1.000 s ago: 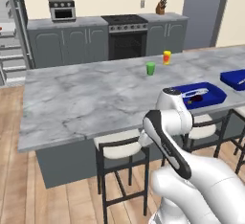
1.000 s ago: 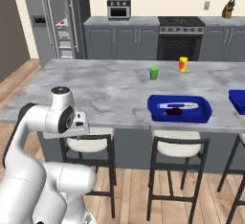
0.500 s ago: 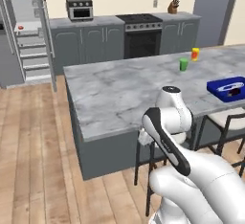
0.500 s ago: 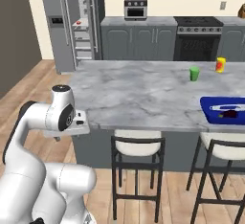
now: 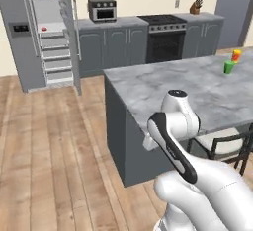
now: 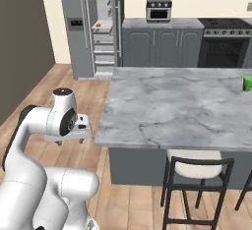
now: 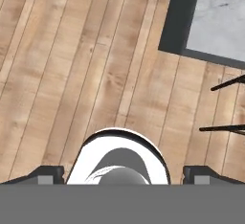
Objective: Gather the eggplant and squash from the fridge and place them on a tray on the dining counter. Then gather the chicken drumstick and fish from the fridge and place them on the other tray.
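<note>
1. Hand view is showing me the gripper point(image 7: 125, 174) with its two dark tips standing wide apart and nothing between them, so I am reading it as released and empty, looking down at the wooden floor point(image 7: 72, 74) beside a corner of the dining counter point(image 7: 215, 22).
2. I am seeing the fridge point(image 5: 20, 52) standing open at the far left of the left base view, well apart from the arm. The right base view is showing the same open fridge point(image 6: 74, 37) beyond the counter's end.
3. I am picking out small reddish items on the fridge shelves point(image 5: 44, 28), but they are too small for me to say which is the squash, the drumstick or the fish.
4. I am judging that the squash comes next. I am expecting a firm, fairly light thing with a smooth, slippery skin.
5. I am planning to take it across its thick middle, with the jaws squeezing across the long axis and not over the tapering stem end.
6. I am unable to tell from here which way its long axis is pointing on the shelf, so I am leaving the wrist angle undecided until a closer look.
</note>
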You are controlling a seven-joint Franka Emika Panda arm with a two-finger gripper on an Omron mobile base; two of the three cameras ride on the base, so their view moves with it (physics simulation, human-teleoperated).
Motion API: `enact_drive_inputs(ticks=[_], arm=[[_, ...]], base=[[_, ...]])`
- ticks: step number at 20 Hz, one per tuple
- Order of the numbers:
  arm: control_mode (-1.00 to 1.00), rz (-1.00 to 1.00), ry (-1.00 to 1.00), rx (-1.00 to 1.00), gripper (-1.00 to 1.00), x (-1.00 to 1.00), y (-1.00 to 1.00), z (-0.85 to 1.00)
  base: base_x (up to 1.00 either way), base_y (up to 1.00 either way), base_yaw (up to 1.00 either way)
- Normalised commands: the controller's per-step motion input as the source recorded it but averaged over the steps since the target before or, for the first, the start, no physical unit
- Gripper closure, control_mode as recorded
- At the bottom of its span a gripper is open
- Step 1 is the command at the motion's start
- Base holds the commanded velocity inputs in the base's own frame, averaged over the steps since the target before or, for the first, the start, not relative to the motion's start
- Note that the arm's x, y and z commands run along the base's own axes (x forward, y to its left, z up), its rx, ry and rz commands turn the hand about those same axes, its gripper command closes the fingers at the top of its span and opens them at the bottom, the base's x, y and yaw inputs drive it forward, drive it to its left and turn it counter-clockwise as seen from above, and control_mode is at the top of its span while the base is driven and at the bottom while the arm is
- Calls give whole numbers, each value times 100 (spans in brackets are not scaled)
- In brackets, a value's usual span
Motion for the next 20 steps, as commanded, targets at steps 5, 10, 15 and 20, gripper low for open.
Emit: enact_drive_inputs(ticks=[5, 10, 15, 20], arm=[[100, 0, 0, 0, -100, 0, 0, 0], [100, 0, 0, 0, -100, 0, 0, 0], [100, 0, 0, 0, -100, 0, 0, 0], [100, 0, 0, 0, -100, 0, 0, 0]], base=[[73, 100, 0], [100, 100, -5], [100, 100, -16], [100, 100, -13]])
